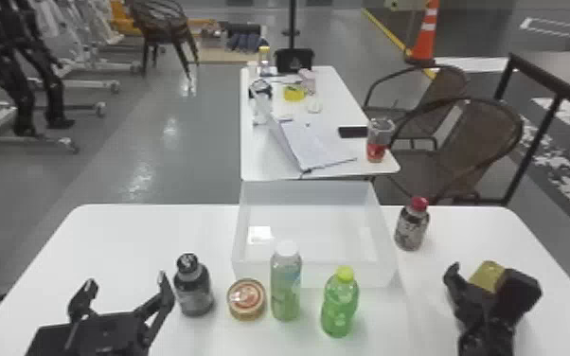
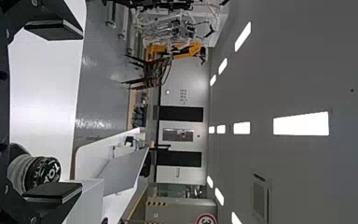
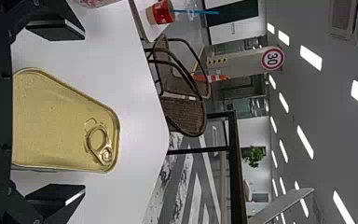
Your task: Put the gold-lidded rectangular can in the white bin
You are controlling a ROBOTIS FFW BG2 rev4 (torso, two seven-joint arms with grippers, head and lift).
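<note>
Gold-lidded, the rectangular can point(image 1: 486, 276) stands at the bench's point(image 1: 128, 241) right, between the right hand's point(image 1: 488, 273) wide-set fingers, with gaps either side. A red-capped bottle point(image 1: 412, 228) stands between it and the white bin point(image 1: 314, 274). Before the bin are a yellow-capped green bottle point(image 1: 339, 307), a white-capped bottle point(image 1: 286, 289) and a round tin point(image 1: 246, 298). Leftmost, a black-capped bottle point(image 1: 194, 291) neighbours the wide-open left hand point(image 1: 126, 281).

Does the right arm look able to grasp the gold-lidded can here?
Likely yes: the open right gripper has the gold-lidded rectangular can between its fingers, and nothing seems to block them.
</note>
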